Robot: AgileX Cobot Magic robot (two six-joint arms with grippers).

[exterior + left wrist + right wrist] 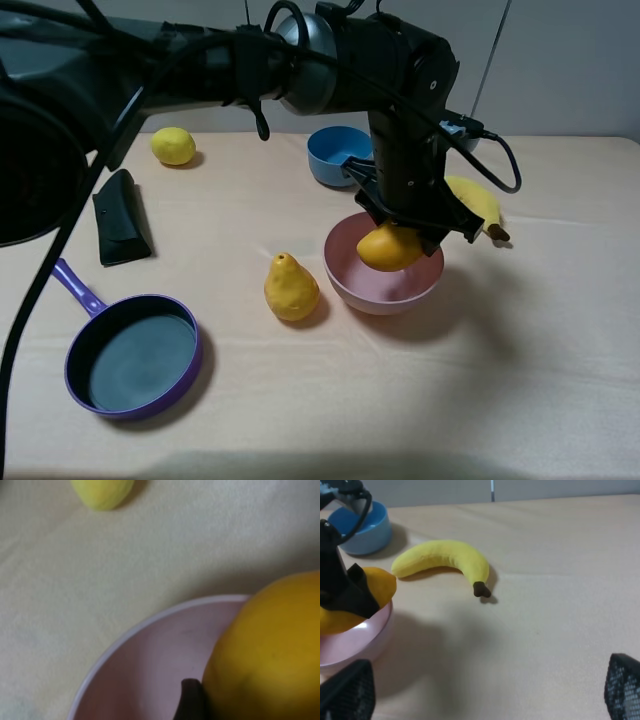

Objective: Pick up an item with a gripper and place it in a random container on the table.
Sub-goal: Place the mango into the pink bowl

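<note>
My left gripper, a black claw on the bulky arm reaching across the table, is shut on the orange-yellow mango. It holds the mango over the mouth of the pale pink bowl, low at rim height. The left wrist view shows the mango close up against one black fingertip, above the bowl's inside. The right wrist view shows the claw, the mango and the bowl. My right gripper is open and empty, well above the cloth to the right of the bowl.
A banana lies just behind and right of the pink bowl. A blue bowl stands behind it. A bumpy yellow pear stands left of the bowl. Further left are a purple frying pan, a black case and a lemon.
</note>
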